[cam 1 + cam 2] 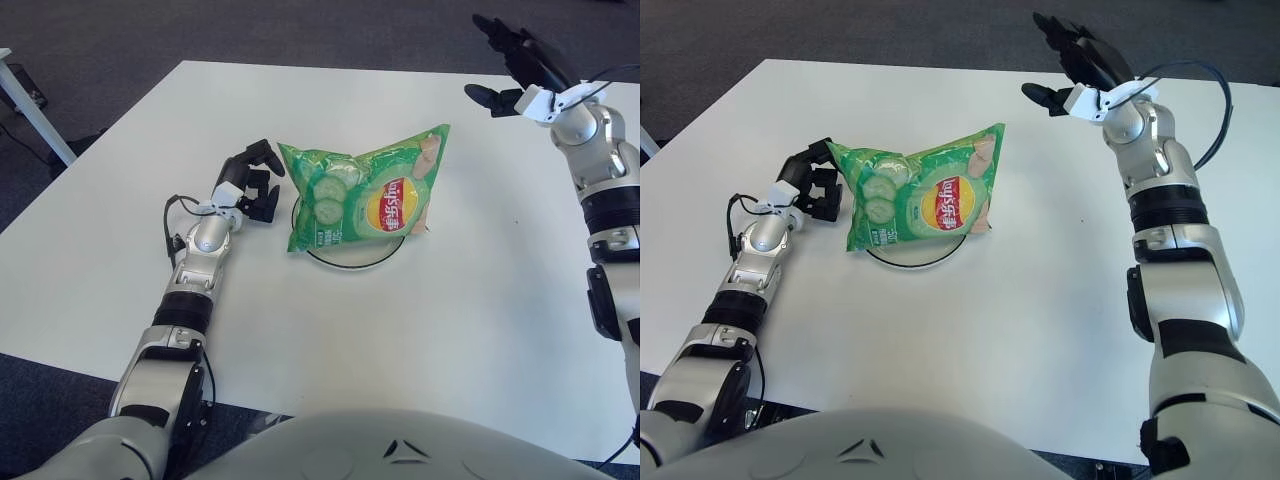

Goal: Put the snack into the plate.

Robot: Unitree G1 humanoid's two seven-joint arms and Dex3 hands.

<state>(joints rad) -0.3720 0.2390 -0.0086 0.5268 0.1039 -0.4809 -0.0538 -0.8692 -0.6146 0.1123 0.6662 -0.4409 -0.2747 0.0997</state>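
Left hand (252,180) just left of bag (365,200), fingers loosely curled, gripping nothing, apart from it. Bag lying across plate (345,262), covering most of the rim. Looks placed; best to back off leftward without snagging the bag's corner. Right hand (1080,60) raised far right of bag, fingers spread, empty.

Left hand (250,185) curled; right hand (1080,62) apparently spread.

You see the green snack bag (925,198) lying across the plate (910,260) on the white table (1020,300). Your left hand (815,188) sits just beside the bag's left end, fingers curled, holding nothing. Your right hand (1080,62) is raised over the table's far edge, fingers spread.
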